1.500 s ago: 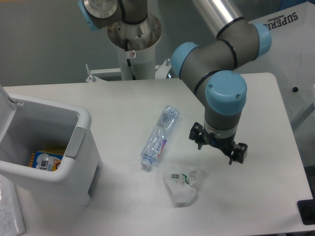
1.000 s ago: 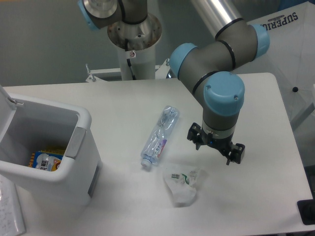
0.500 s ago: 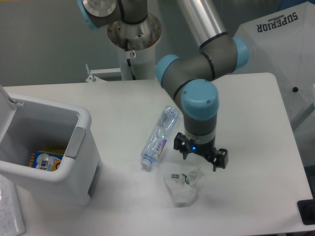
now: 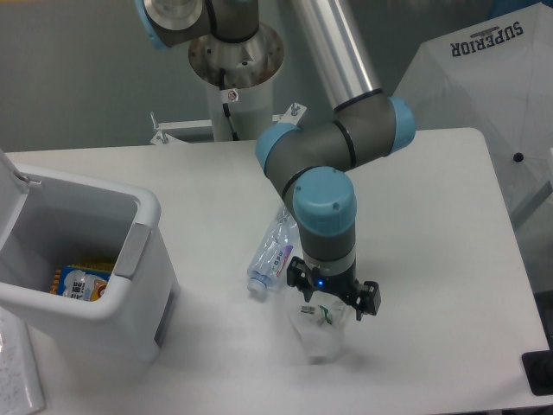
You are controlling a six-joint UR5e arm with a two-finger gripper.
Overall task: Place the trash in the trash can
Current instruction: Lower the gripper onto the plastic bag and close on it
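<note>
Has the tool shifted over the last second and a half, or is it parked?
Yes. The tool has swung left across the table, from right of the wrapper to directly over it, next to the bottle.

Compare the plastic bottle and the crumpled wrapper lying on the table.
The bottle is long, clear and crushed, with a white-purple label; the wrapper is a whitish crumpled wad with green print. The bottle lies clear of the tool; the wrapper sits directly beneath it. Both rest on the table, outside the trash can.
</note>
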